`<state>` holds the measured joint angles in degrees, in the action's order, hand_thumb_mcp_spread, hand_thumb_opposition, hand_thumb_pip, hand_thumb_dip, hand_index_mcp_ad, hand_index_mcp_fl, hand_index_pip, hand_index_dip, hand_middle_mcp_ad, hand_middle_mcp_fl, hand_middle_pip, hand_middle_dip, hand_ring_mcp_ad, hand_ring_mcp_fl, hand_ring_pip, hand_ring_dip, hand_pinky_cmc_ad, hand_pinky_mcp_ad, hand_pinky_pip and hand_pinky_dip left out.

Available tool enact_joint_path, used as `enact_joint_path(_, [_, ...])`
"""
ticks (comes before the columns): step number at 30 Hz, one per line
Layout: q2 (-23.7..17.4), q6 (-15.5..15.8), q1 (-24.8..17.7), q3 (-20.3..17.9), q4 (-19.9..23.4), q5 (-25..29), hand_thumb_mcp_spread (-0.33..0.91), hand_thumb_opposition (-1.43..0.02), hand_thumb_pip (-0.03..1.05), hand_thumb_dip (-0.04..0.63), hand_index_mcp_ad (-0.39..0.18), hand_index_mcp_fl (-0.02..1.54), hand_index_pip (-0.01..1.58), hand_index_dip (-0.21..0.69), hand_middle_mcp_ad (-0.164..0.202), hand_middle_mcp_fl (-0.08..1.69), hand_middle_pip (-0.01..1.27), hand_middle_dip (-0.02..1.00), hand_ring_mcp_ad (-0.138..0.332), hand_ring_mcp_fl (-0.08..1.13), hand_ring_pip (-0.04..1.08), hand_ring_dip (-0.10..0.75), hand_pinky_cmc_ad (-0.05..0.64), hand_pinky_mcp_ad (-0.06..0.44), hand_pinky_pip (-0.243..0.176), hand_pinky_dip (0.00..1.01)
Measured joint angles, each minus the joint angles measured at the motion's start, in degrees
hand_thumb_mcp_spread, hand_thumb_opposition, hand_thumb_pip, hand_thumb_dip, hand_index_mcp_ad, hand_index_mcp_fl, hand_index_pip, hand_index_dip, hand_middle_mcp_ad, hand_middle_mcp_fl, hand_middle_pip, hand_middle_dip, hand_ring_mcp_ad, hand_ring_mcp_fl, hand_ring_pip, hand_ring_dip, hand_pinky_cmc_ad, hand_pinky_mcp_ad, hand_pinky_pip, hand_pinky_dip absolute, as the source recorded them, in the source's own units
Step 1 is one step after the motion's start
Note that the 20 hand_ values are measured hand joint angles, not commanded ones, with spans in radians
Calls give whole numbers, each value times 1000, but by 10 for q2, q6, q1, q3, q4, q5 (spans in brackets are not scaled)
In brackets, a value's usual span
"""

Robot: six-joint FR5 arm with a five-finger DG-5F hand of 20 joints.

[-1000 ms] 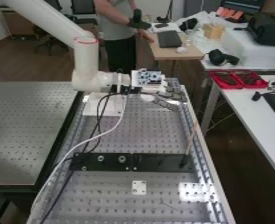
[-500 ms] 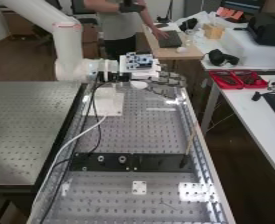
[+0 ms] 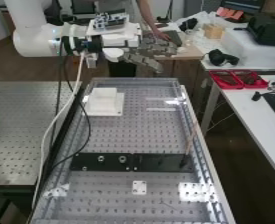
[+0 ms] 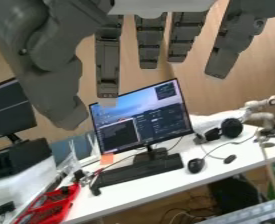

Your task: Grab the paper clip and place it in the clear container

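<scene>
High view: the robot hand, released with fingers relaxed, hangs above the perforated bench, white desk alongside.

High view: we note a perforated bench down the middle, a black plate lying across it low in the frame, a thin rod slanting up near that plate's right end, and a small white plate below. Second perforated table at left. Right side: white desk, red trays on it, black headphones above them; a black case upper right.

Wrist view: we log a lit monitor at centre, keyboard below it, mouse right of that, another monitor at the left edge.
</scene>
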<state>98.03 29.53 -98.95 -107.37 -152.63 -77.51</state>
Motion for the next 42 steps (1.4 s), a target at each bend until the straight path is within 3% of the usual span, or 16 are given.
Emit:
enact_joint_path(6, [-35,47,26,8,-63,0,281,-759,749,283,-171,24,1182,-14,59,51,119,182,89,0,91,96,328,272,-75,497])
enact_joint_path(12, [-49,67,32,10,-77,2,281,-759,738,283,-171,24,1162,-10,59,54,115,182,87,0,91,96,328,272,-75,497])
enact_joint_path(31, [-71,76,34,17,-103,-4,284,-759,731,286,-171,23,1145,-2,59,51,119,182,91,0,93,96,328,278,-75,497])
enact_joint_path(42, [-79,88,42,15,-118,-3,283,-757,731,283,-154,24,934,-2,59,45,119,182,91,0,79,96,340,279,-75,497])
